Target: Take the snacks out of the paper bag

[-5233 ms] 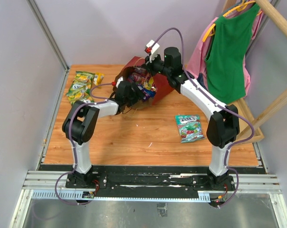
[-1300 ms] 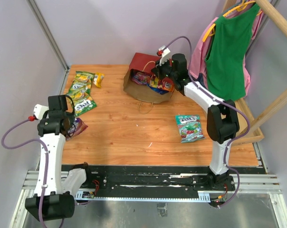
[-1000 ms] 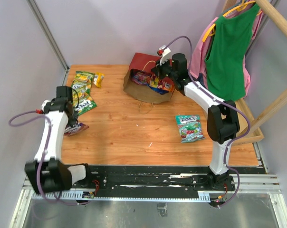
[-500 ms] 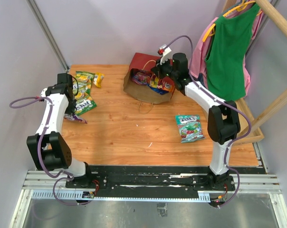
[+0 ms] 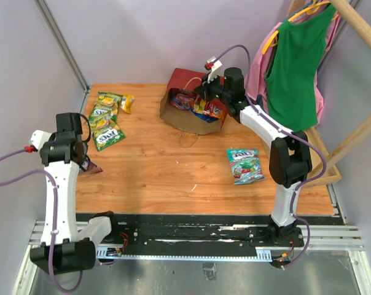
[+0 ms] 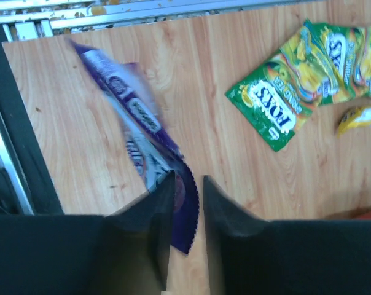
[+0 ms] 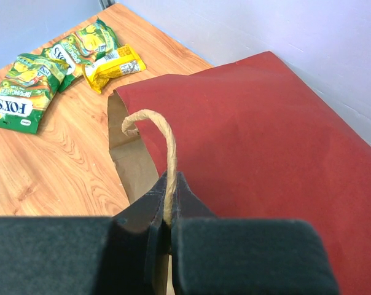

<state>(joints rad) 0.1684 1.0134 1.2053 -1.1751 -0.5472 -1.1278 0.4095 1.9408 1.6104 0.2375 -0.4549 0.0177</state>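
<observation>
The red paper bag [image 5: 187, 80] lies on its side at the back of the table, its brown mouth facing the front. Several bright snacks [image 5: 201, 107] show inside it. My right gripper [image 5: 206, 92] is shut on the bag's beige loop handle [image 7: 168, 141], above the red paper bag [image 7: 253, 135]. My left gripper [image 6: 184, 184] hangs over the table's left side with its jaws slightly apart. A blurred purple packet [image 6: 136, 117] slants below it, one serrated edge in the gap. That purple packet [image 5: 91, 166] shows by the left gripper [image 5: 81, 161] from above.
Green-yellow packets [image 5: 105, 120] and a small yellow one [image 5: 127, 101] lie at the back left. A teal-white packet [image 5: 244, 165] lies at the right. Green and pink garments [image 5: 293, 67] hang on a wooden rack at the right. The bag's other handle [image 5: 188, 136] rests on the wood.
My left arm has drawn back toward the near left with the purple packet, and its jaws have narrowed. The right arm holds still on the handle.
</observation>
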